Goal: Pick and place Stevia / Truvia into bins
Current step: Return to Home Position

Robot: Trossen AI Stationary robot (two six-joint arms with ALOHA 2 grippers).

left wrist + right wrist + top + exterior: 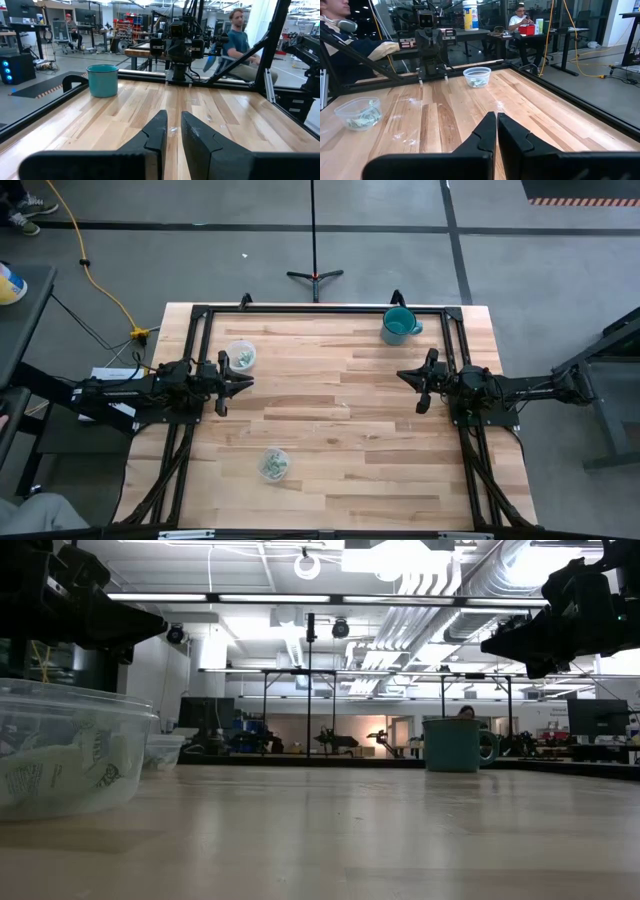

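Observation:
Two clear plastic bins stand on the wooden table: one [241, 356] by the left arm, far left, and one [273, 464] nearer the front edge. Both hold pale green-and-white Stevia sachets [364, 118] [479, 81]; the near bin [60, 755] fills the low view's left. My left gripper [248, 383] [173, 117] hovers level over the table's left side, slightly open, with nothing between its fingers. My right gripper [402, 375] [496, 116] hovers level at the right side, shut and empty. Both point toward the table's middle.
A teal mug [400, 326] stands at the far right, by the black frame [320, 308] around the table. A few tiny pale specks [172, 129] lie on the wood mid-table. People sit beyond the table [240, 35] [340, 20]. Bare wood lies between the arms.

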